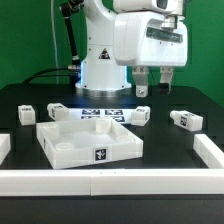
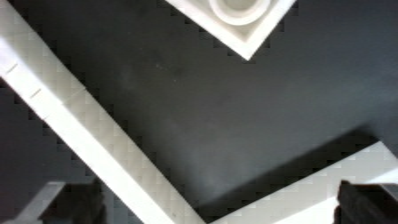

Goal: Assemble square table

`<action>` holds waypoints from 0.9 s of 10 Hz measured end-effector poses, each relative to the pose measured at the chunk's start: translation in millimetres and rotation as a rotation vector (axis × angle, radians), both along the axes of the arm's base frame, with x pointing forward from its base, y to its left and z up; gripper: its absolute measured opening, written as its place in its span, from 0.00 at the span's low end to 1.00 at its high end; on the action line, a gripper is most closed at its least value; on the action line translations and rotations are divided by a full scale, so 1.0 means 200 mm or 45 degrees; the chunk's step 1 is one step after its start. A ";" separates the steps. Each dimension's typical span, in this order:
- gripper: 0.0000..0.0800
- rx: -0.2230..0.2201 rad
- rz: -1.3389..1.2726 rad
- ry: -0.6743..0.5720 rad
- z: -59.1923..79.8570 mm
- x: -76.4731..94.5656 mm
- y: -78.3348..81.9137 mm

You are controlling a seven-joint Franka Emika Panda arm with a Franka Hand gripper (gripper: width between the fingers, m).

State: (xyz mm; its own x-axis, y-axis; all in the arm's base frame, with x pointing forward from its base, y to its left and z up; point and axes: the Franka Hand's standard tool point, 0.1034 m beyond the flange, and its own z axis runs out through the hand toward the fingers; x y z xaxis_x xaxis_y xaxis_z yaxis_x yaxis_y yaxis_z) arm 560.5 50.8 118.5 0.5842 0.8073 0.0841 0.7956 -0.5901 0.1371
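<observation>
Your hand (image 1: pixel 153 88) hangs open and empty over the table (image 1: pixel 170 148), square top (image 1: pixel 90 140) at its 8 o'clock, nearest leg (image 1: pixel 140 115) at 7 o'clock; drop off-centre and you'll likely knock that leg away.

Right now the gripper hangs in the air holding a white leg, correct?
Not quite. The gripper hangs in the air, but it is open and empty, as the wrist view shows; the legs lie on the table.
</observation>
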 end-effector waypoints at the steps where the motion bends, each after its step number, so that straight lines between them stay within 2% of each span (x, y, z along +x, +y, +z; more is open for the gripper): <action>1: 0.81 -0.002 0.010 0.000 0.00 0.00 0.00; 2: 0.81 -0.008 0.042 0.003 0.00 -0.01 -0.01; 5: 0.81 -0.068 0.326 0.072 -0.06 -0.25 -0.18; 7: 0.81 -0.131 0.675 0.088 -0.13 -0.37 -0.35; 8: 0.81 -0.139 0.748 0.107 -0.15 -0.40 -0.43; 9: 0.81 -0.149 0.785 0.108 -0.15 -0.40 -0.44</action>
